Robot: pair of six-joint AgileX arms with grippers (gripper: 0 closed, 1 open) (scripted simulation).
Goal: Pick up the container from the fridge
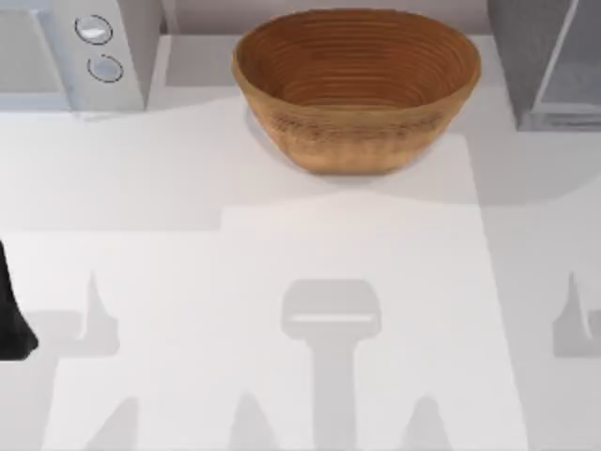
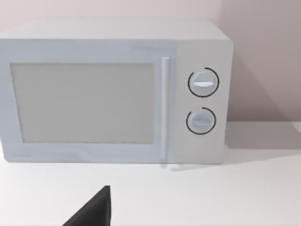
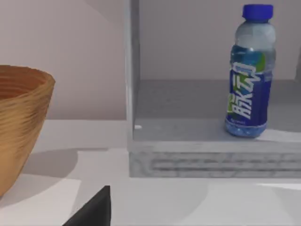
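Bottle: the container (image 3: 250,75) stands upright on the fridge floor, blue cap up, toward the front edge — placed so a sideways reach can take it round the body without touching the walls.
Fridge: the fridge (image 3: 188,141) sits at the far right corner of the surface (image 1: 282,282), its front open toward me, so the right wrist view looks straight into the compartment; from above I see its grey side wall.
Right end effector: a dark finger tip (image 3: 94,209) pokes into the right wrist view, low and well short of the fridge; I cannot tell whether the fingers are apart or together.
Left end effector: parked at the left edge of the surface (image 1: 11,310), facing the microwave (image 2: 113,94); a dark tip (image 2: 94,212) shows, state unreadable — I cannot tell.
Basket: the woven basket (image 1: 357,89) sits at the back centre, between the two appliances, clear of the approach line.
Judgement: the pick is not yet begun; my right arm is the near one for it.
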